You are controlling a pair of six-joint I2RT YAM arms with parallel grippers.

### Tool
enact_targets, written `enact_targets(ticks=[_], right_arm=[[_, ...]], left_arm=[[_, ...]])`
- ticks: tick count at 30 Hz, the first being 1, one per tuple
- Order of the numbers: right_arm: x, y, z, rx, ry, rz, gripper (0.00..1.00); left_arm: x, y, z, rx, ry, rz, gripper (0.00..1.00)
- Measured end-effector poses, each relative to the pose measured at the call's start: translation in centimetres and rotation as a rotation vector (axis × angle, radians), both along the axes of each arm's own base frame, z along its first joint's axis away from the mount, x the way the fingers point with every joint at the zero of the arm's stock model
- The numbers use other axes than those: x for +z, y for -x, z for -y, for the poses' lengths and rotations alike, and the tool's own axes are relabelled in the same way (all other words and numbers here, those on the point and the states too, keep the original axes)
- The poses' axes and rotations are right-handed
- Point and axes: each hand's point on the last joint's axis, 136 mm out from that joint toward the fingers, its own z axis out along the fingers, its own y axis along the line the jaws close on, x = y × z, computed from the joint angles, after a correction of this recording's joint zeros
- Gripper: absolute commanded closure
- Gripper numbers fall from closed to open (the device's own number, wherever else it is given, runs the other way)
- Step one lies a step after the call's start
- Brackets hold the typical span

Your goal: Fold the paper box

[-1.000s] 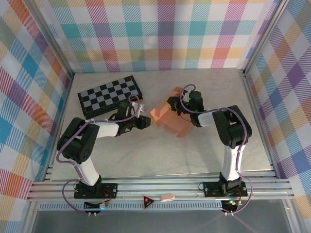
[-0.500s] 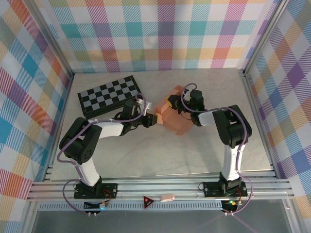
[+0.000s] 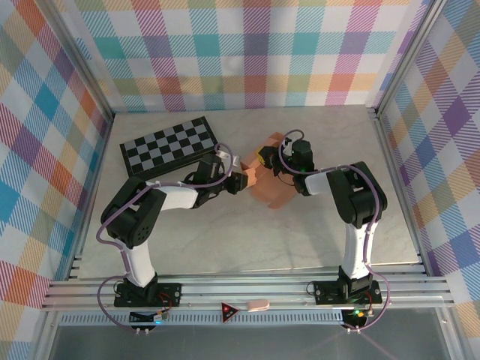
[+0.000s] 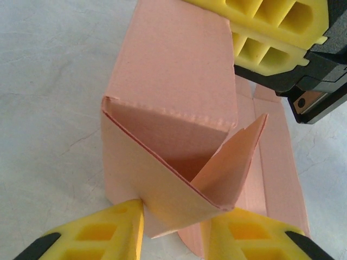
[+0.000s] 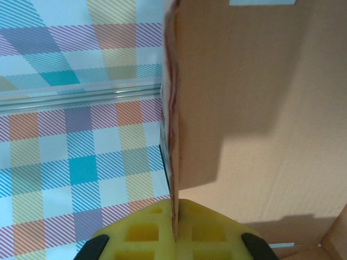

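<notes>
- The checkered board (image 3: 171, 147) is lying far-left, apart from the work
- The left gripper (image 4: 179, 234) is straddling the near corner of the paper box (image 4: 168, 108) at mid-table, jaws partly apart; I cannot tell if it is pinching
- It should be pushing the flap slowly along its crease
- The right gripper (image 5: 174, 230) is clamping a box panel, with bare table (image 3: 337, 135) lying to its right

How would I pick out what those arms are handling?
On the table, look right of the checkered board, between the left gripper and right gripper. The paper box is salmon-orange card, partly folded; unlike the flat patterned board, it is plain.
</notes>
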Motion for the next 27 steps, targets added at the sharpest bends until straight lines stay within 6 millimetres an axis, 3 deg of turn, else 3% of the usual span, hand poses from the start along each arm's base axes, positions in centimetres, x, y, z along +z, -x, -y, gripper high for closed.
enact_targets(ticks=[6,27], right_arm=[[-0.3,0.3,-0.3,-0.034,-0.013,-0.011,1.0],[-0.5,0.3,0.1,-0.163,-0.044,-0.027,1.0]], left_arm=[[-0.5,-0.6,0.6,0.054,-0.02,0.015,0.66],[-1.6,-2.7,-0.4,0.284,-0.052,0.047,0.62]])
